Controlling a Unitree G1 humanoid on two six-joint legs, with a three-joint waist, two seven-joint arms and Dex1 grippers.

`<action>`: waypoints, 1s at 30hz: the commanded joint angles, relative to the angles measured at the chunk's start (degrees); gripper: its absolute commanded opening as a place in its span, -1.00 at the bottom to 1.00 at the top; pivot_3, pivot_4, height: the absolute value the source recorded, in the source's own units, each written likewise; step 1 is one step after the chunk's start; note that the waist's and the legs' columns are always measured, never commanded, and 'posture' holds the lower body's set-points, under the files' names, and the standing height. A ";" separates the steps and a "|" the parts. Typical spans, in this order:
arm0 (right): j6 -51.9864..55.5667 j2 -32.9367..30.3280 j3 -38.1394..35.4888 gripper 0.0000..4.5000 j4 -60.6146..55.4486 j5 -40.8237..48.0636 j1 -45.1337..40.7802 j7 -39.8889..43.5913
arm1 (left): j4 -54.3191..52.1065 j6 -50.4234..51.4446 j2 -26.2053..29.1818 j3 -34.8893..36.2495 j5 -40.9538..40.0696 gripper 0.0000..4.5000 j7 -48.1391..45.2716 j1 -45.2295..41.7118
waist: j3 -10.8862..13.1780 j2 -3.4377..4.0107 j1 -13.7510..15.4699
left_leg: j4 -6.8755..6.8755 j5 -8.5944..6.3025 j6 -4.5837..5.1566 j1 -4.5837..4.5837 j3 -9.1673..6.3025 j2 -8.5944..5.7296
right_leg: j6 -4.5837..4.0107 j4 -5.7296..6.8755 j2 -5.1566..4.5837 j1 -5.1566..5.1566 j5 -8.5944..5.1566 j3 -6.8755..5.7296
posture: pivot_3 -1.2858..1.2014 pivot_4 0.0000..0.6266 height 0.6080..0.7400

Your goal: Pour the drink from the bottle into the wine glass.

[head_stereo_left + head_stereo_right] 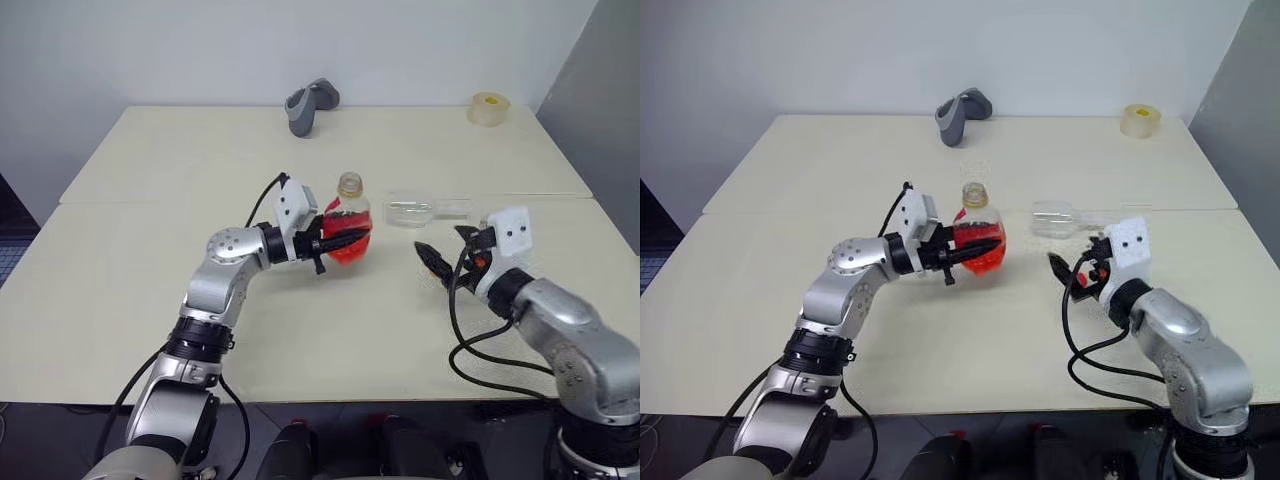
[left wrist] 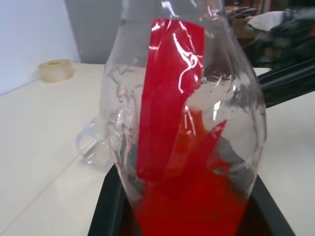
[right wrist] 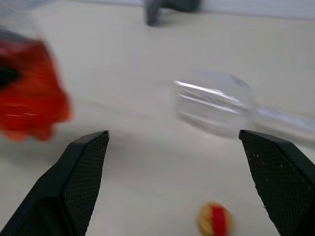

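Note:
The bottle [image 1: 347, 222] is held roughly upright above the table's middle, its neck open with no cap on it. The red-orange drink [image 1: 348, 247] fills its lower half. My left gripper [image 1: 343, 240] is shut on the bottle's belly, and the red label [image 2: 170, 98] shows close up in the left wrist view. The wine glass [image 1: 415, 211] lies on its side on the table just right of the bottle, bowl towards the bottle. My right gripper [image 1: 450, 247] hovers open in front of the glass [image 3: 216, 105], holding nothing. A small red-yellow part of the gripper shows between its fingers.
A grey handheld object [image 1: 310, 105] lies at the table's far edge. A roll of tape [image 1: 489, 108] sits at the far right corner. A seam [image 1: 150, 200] crosses the cream table from left to right behind the bottle.

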 commanded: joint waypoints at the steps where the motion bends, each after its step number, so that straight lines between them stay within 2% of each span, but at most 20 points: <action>1: -1.29 -3.42 1.51 1.00 -1.42 4.80 -3.57 7.23 | 3.19 -2.14 0.92 4.33 1.69 -0.52 5.54 -3.04 | 0.00 -0.01 0.02 | 0.01 -0.02 0.04 0.01 0.03 -0.02 | 0.00 0.00 -0.01 0.00 0.00 0.02 | 0.03 -0.52 1.00; 4: -6.13 -4.75 4.89 1.00 1.24 3.43 -5.24 10.98 | 8.47 -5.51 0.86 6.71 4.85 -0.52 12.54 -5.45 | 0.01 -0.03 0.09 | 0.04 -0.09 0.17 -0.01 -0.03 -0.03 | 0.00 0.00 -0.01 0.01 0.00 -0.05 | 0.03 -0.52 1.00; 7: -11.04 -1.16 7.84 1.00 4.65 3.79 -9.21 12.76 | 16.97 -9.05 1.43 10.21 9.28 -0.52 24.74 -9.80 | 0.04 -0.07 -0.06 | 0.07 -0.09 0.16 -0.01 -0.02 -0.02 | 0.00 0.01 -0.01 0.00 0.00 -0.06 | 0.03 -0.52 1.00; 14: -17.04 3.31 12.09 1.00 10.81 0.85 -14.11 12.74 | 25.69 -15.49 3.52 13.93 12.81 -0.52 35.64 -10.35 | 0.04 -0.08 0.05 | 0.10 0.04 -0.07 -0.05 0.01 -0.07 | 0.01 0.00 -0.10 -0.06 0.01 -0.05 | 0.03 -0.52 1.00; 24: -20.99 6.31 14.96 1.00 13.65 -3.64 -14.83 11.08 | 33.92 -21.12 1.98 18.99 10.32 -0.52 39.67 -7.20 | 0.03 -0.08 0.17 | 0.26 0.05 -0.09 -0.16 -0.12 -0.09 | 0.00 0.03 -0.12 -0.09 0.01 -0.12 | 0.03 -0.52 1.00; 30: -21.15 6.00 14.64 1.00 13.92 -4.13 -14.99 10.88 | 38.73 -22.89 -0.01 19.22 9.06 -0.52 35.83 -7.02 | 0.03 -0.09 0.15 | 0.27 0.05 -0.09 -0.17 -0.12 -0.10 | 0.00 0.04 -0.13 -0.09 0.01 -0.14 | 0.03 -0.52 1.00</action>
